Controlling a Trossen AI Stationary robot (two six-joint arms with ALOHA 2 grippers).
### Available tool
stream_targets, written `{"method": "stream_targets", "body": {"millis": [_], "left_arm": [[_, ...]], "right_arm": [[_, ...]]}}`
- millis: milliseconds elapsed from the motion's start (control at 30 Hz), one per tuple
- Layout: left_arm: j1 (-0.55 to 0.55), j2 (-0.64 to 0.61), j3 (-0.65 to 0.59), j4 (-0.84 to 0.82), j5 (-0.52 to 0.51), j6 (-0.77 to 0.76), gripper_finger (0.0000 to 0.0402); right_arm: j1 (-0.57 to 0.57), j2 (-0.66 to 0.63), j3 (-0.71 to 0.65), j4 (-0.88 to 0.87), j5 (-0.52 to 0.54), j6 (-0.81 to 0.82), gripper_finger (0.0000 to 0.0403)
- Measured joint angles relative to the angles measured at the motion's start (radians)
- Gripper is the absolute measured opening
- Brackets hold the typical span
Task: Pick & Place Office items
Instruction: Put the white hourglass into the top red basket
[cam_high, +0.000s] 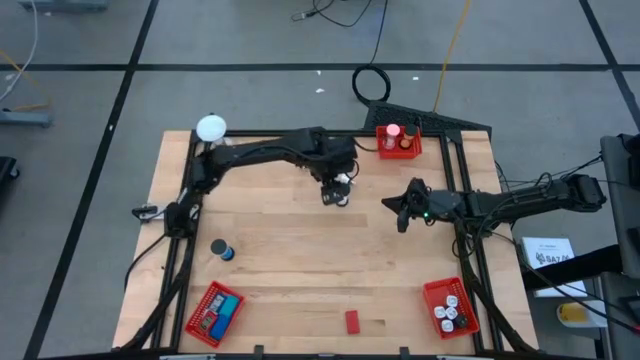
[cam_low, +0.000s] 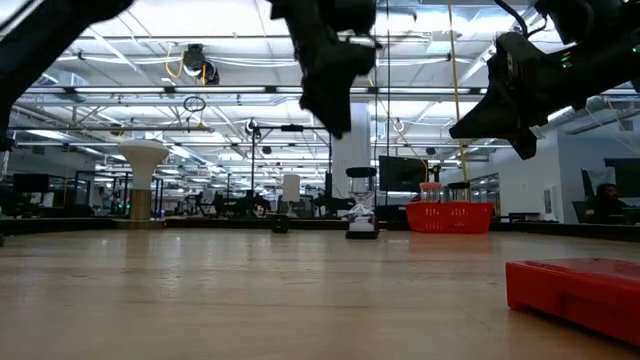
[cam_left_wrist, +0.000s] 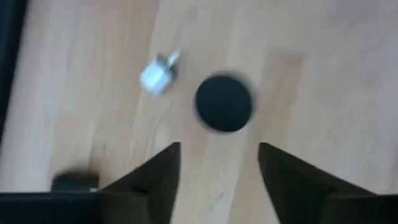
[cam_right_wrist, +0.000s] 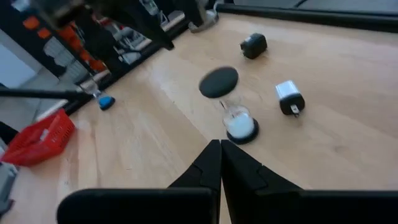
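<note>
Left gripper (cam_left_wrist: 217, 165) hung directly above upright sand timer (cam_right_wrist: 231, 106) at table's far centre, fingers parted, holding nothing. Timer's axis vertical. Right gripper (cam_right_wrist: 220, 147) clenched, empty, farther off beside it.

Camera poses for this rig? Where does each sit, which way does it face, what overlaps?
High: overhead, straight down on table; both arms, left gripper and right gripper.
Low: table-top height, level toward room; hourglass ahead, arms overhead.
Left wrist: down past open fingers onto hourglass top.
Right wrist: past shut fingers across table.
Shared: both wrists see hourglass, white plug.
</note>
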Motion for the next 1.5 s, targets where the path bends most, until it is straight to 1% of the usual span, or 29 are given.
{"method": "stream_targets", "body": {"millis": [100, 167, 300, 367, 400, 467, 533, 667, 733, 867, 1000, 1167, 1267, 1367, 1500], "left_arm": [[-0.009, -0.086, -0.070, 0.060, 0.055, 0.051, 0.0154], [-0.011, -0.152, -0.155, 0.110, 0.100, 0.056, 0.0115], [-0.009, -0.318, -0.407, 0.328, 0.169, -0.008, 0.0048], [-0.014, -0.415, -0.560, 0.473, 0.172, -0.055, 0.0019], [-0.018, -0.463, -0.637, 0.563, 0.168, -0.082, 0.0010], [-0.026, -0.554, -0.802, 0.761, 0.160, -0.145, 0.0006], [-0.032, -0.641, -0.954, 0.978, 0.158, -0.204, 0.0014], [-0.033, -0.766, -1.237, 1.383, 0.121, -0.266, 0.0019], [-0.031, -0.800, -1.340, 1.530, 0.104, -0.284, 0.0015], [-0.015, -0.861, -1.487, 1.714, 0.099, -0.290, 0.0003], [-0.006, -0.908, -1.598, 1.854, 0.103, -0.275, 0.0006], [0.026, -0.957, -1.704, 1.923, 0.105, -0.292, 0.0004], [0.038, -0.955, -1.740, 1.956, 0.109, -0.304, 0.0014], [0.042, -0.955, -1.752, 1.979, 0.132, -0.328, 0.0020], [0.039, -0.954, -1.752, 1.980, 0.170, -0.328, 0.0021]], "right_arm": [[0.000, 0.000, 0.000, 0.046, 0.000, 0.002, 0.0000], [0.000, 0.000, 0.000, 0.081, -0.001, -0.010, 0.0000], [0.000, 0.000, 0.000, 0.096, -0.001, -0.023, 0.0000], [0.000, 0.007, 0.000, 0.086, -0.003, 0.007, 0.0000], [-0.001, 0.013, 0.000, 0.081, -0.025, 0.021, 0.0000], [-0.006, 0.033, 0.007, 0.067, -0.072, 0.043, 0.0000], [-0.017, 0.066, 0.039, 0.005, -0.108, 0.076, 0.0000], [-0.048, 0.181, 0.149, -0.166, -0.107, 0.087, 0.0000], [-0.068, 0.254, 0.216, -0.228, -0.108, 0.112, 0.0002], [-0.088, 0.408, 0.362, -0.289, -0.157, 0.101, 0.0020], [-0.093, 0.553, 0.509, -0.390, -0.168, 0.081, 0.0061], [-0.115, 0.677, 0.685, -0.579, -0.233, 0.080, 0.0144], [-0.134, 0.728, 0.798, -0.700, -0.262, 0.092, 0.0202], [-0.160, 0.769, 0.905, -0.838, -0.264, 0.133, 0.0257], [-0.204, 0.817, 1.007, -0.889, -0.293, 0.191, 0.0318]]}}
